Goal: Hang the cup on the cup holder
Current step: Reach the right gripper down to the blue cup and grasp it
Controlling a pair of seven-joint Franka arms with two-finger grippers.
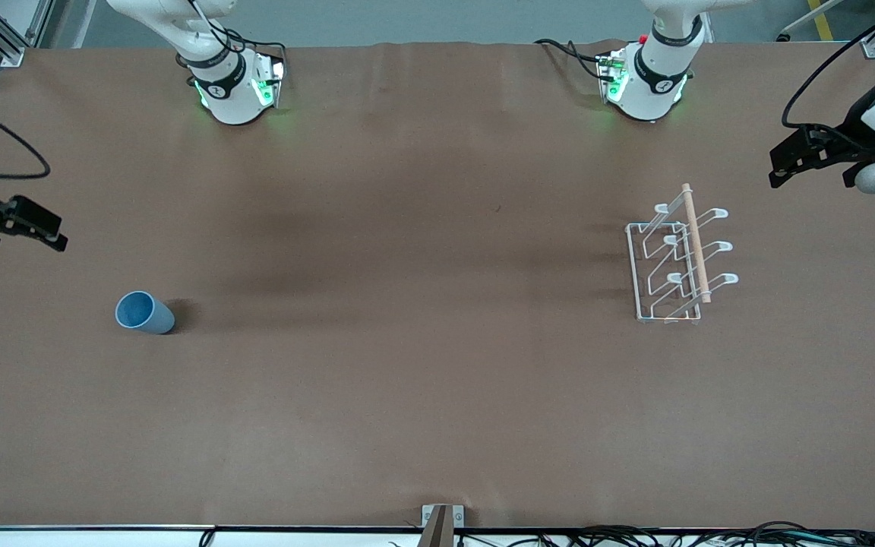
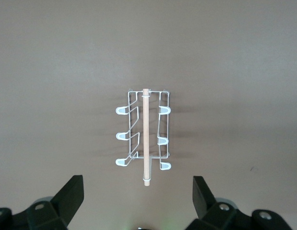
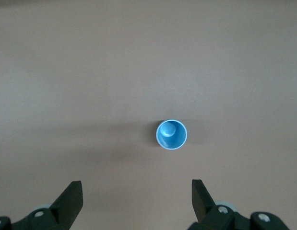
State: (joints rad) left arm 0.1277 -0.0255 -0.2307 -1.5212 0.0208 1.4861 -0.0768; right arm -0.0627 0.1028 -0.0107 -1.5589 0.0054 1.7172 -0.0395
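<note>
Cup (image 1: 144, 312) stood upright on the brown table (image 1: 407, 380), rim up, well apart from the cup holder (image 1: 673, 262) and off at the right arm's end, a little nearer the front camera than the holder. That split looked deliberate: each arm had one thing within its own reach. The right gripper (image 3: 136, 201) hung high over the table near the cup, fingers spread wide and empty, its camera looking straight down into the cup's mouth, a good stance for a descent onto the wall or rim. The left gripper (image 2: 138, 201) hung high beside the holder at the left arm's end, also spread and holding nothing, seemingly waiting. The holder stood on its wire base, prongs slanting upward and the wooden rod (image 1: 696, 243) across the top, every prong bare, so no hanging had begun.
</note>
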